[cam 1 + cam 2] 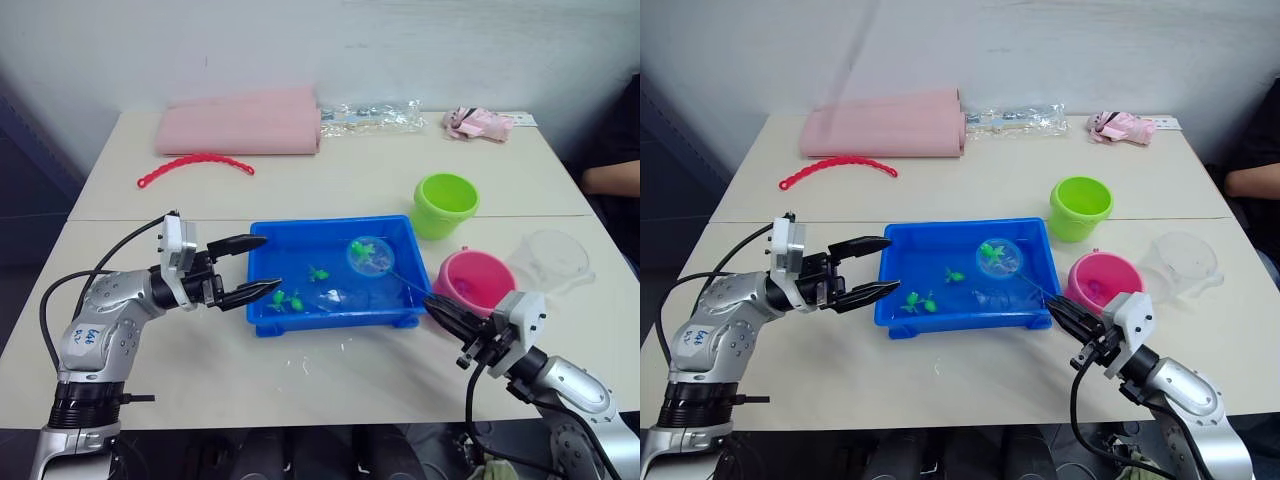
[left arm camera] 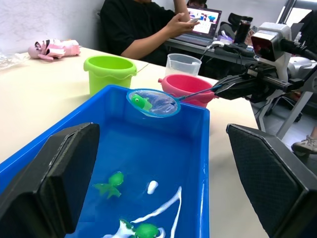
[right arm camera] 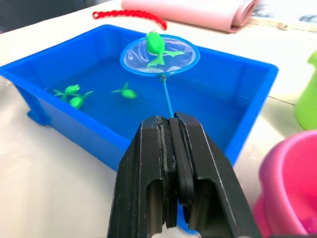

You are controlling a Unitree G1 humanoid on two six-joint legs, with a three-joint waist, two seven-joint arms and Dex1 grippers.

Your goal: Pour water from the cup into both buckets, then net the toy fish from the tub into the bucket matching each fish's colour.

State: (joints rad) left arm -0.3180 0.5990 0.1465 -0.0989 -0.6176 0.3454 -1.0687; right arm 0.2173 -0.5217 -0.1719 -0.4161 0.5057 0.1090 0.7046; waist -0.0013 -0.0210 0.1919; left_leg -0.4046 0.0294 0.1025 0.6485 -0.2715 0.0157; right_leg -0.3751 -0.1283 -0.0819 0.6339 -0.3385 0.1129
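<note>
The right gripper [image 3: 171, 129] pinches the net [image 3: 160, 56], 1 green fish [image 3: 155, 43] in it, above the tub [image 1: 262, 262]. The left gripper's [image 1: 256, 268] fingers gape at the tub's rim.

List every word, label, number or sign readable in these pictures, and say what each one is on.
Handwritten marks on a white sticker on the left arm: too small to read.
Laptop screen behind the table: shows coloured pictures, any text too blurred to read.
Clear plastic packet at the table's far edge: no print legible.
Tub, buckets, cup, net: no lettering visible.
</note>
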